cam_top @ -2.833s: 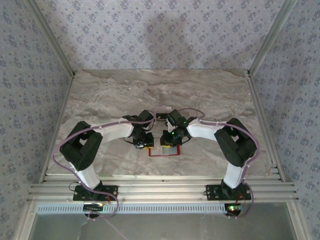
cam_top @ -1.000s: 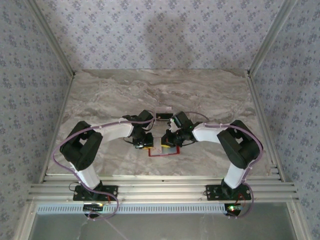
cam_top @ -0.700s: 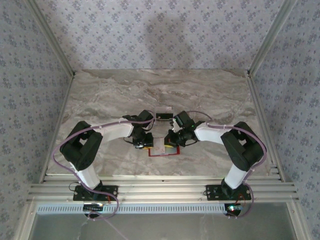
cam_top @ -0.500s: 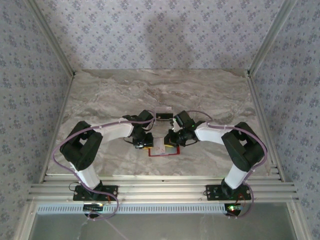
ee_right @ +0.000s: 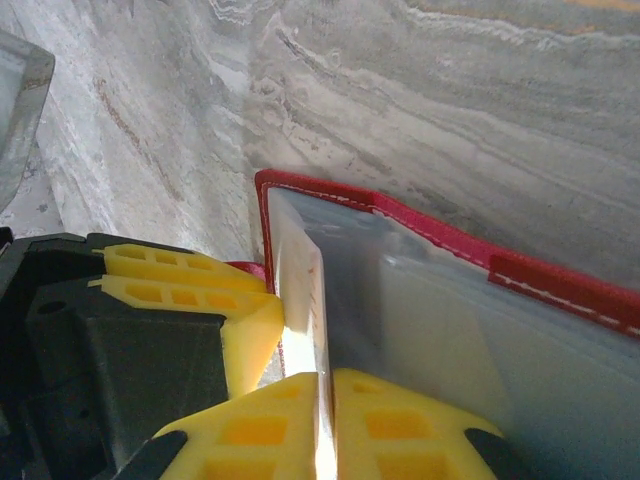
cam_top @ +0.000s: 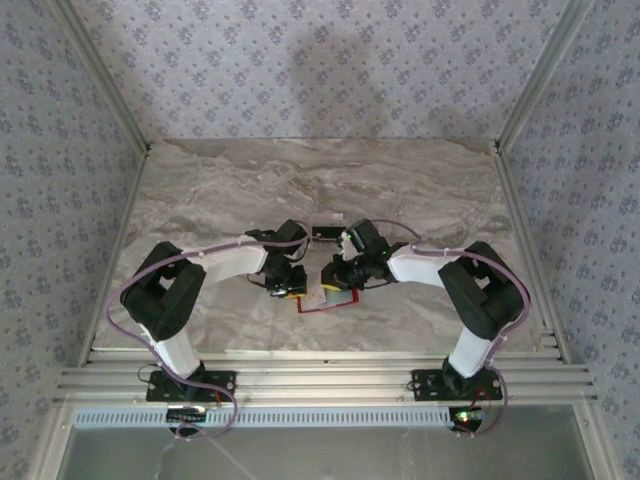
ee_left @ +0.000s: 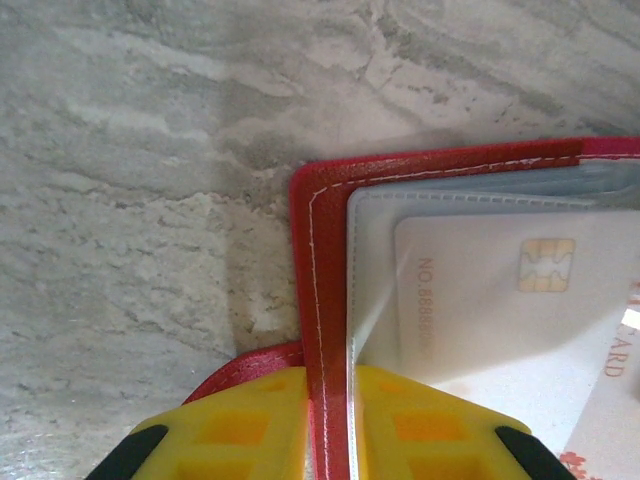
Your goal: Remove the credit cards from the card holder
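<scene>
Left wrist view shows my left gripper (ee_left: 330, 425) clamping the open holder (ee_left: 322, 260) flat on the table (ee_left: 150, 150), while my right gripper (ee_right: 325, 425) pinches a card (ee_left: 480, 300) that is only partly out, none freed yet.

left gripper (ee_left: 328, 400) clamped | right gripper (ee_right: 325, 400) clamped (facing, close together)
</scene>
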